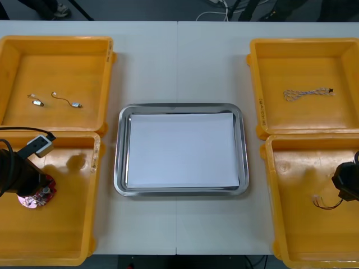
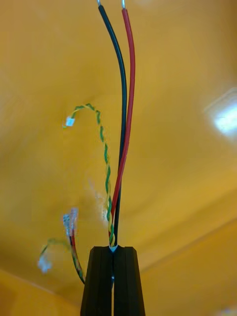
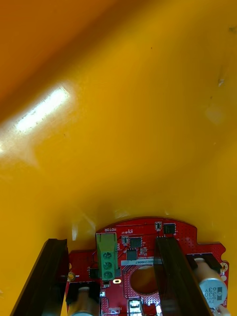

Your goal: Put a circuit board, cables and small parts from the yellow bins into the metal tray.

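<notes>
Item: pickup step; left pincer [image 3: 109, 244] open astride circuit board [image 3: 148, 232], near-left yellow bin [image 1: 56, 246]; next, probably close; right pincer [image 2: 113, 249] clamped on cables [image 2: 130, 98], near-right yellow bin [image 1: 314, 246]; next, probably lift toward metal tray [image 1: 119, 168].

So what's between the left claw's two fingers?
In the left wrist view, the red circuit board, its green connector midway, lies between the left claw's open fingers. The right claw pinches cables.

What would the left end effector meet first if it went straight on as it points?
Probably the round red circuit board in the near left yellow bin; the left end effector's open fingers frame its green terminal block. The right end effector, over the near right bin, is shut on cables.
</notes>
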You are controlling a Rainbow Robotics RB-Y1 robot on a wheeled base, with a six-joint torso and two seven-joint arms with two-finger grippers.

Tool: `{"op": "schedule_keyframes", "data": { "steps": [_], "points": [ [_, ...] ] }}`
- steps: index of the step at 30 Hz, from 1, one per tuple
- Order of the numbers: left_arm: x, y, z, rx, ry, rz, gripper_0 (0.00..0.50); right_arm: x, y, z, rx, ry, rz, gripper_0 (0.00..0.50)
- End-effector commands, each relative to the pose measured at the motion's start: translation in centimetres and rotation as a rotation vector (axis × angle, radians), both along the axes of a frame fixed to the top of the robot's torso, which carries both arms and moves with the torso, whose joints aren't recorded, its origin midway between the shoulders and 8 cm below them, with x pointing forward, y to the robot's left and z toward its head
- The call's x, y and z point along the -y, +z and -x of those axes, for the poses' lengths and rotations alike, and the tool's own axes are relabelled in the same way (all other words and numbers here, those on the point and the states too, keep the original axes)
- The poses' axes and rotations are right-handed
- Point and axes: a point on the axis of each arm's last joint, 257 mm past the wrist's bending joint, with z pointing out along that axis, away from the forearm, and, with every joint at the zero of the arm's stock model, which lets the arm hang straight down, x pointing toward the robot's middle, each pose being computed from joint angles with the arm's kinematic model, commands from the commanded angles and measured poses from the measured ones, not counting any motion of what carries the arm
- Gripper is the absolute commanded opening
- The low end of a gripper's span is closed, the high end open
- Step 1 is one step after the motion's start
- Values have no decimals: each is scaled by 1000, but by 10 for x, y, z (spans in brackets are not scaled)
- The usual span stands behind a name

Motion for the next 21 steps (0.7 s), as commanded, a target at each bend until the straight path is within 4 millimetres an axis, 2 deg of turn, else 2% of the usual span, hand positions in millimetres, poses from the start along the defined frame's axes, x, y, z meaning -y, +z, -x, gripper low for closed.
{"op": "schedule_keyframes", "data": {
  "steps": [1,2,14,21],
  "points": [
    [-19,6,0,6,-103,-98,23,14,44,-13,69,45,25,0],
    [-20,6,0,6,-105,-100,0,14,48,-13,71,54,19,0],
    [-18,11,-4,13,-108,-94,0,27,74,-9,72,117,64,0],
    [-24,29,-7,9,-98,-102,0,30,88,-8,81,156,98,0]
  ]
}}
